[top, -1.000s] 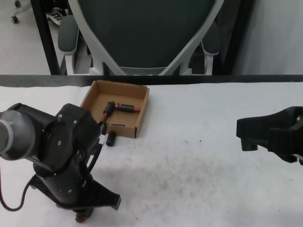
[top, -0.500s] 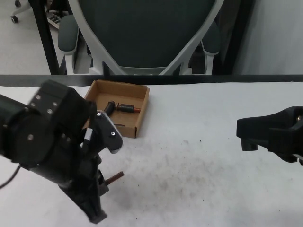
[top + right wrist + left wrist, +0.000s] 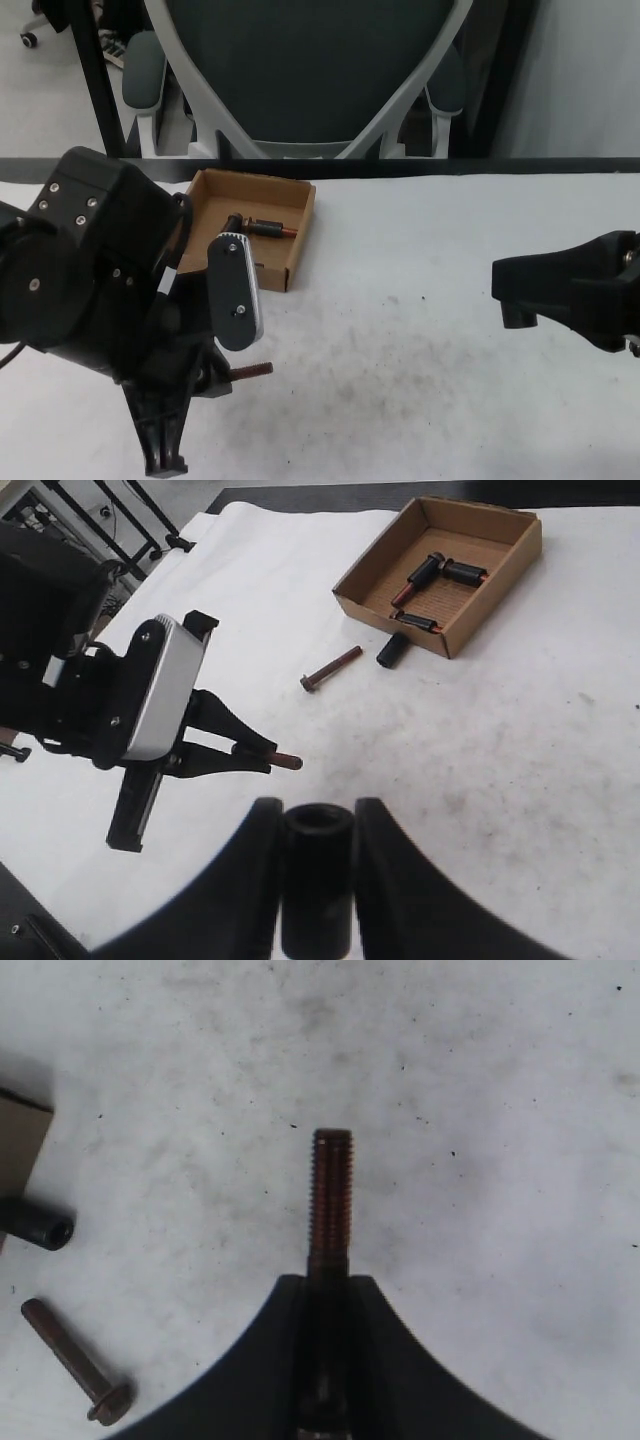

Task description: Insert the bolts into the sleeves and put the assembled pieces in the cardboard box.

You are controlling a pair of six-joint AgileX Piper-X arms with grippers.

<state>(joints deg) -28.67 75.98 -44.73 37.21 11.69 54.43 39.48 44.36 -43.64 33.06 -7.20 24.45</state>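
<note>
Left fingers (image 3: 250,1380), black, curved: clenched on bolt (image 3: 330,1195). Rust-brown shank, with the threaded tip projecting past the fingertips; head hidden between them. Bolt held over desk (image 3: 420,390), which is white, matte and grey-scuffed.

Right fingers (image 3: 250,880): grasping sleeve (image 3: 318,875), a black cylinder with its open bore showing; lower end cut off.

Beyond, lying on the desk: second bolt (image 3: 331,668), flanged head. Loose sleeve (image 3: 393,651) just beside the box, apart from that bolt.

Farthest: box (image 3: 520,558), brown cardboard, shallow, open-topped. Inside are three assembled pieces (image 3: 432,570), dark sleeves with reddish bolt ends showing. How far the bolts are seated: cannot tell.
</note>
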